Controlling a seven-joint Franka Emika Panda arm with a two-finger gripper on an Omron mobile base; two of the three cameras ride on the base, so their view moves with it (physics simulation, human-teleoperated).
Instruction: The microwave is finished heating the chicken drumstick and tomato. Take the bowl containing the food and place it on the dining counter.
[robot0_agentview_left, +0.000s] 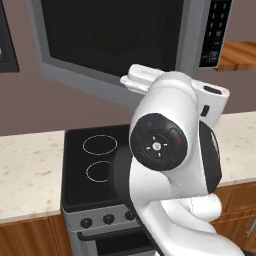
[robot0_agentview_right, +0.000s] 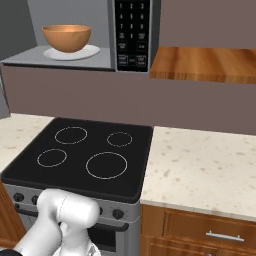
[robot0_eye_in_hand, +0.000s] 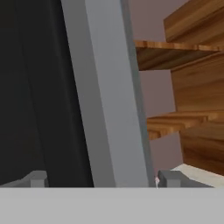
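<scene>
Microwave (robot0_agentview_right: 80, 35) door (robot0_agentview_left: 112, 42) swung open; bowl (robot0_agentview_right: 66, 37) sits on white plate (robot0_agentview_right: 71, 52) inside cavity. Gripper (robot0_eye_in_hand: 99, 179) hangs at door's grey edge, jaws spread, empty, bowl beyond door, well apart.

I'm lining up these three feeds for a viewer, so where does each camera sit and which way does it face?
Left base view: behind the arm on its left, facing the stove and the microwave door; the white arm fills the right.
Right base view: behind on the right, facing the stove and the open microwave with the bowl; the arm shows at lower left.
Hand view: on the hand, close against the door's grey edge, fingertips apart.
Both base views share stove, microwave and counter.
</scene>
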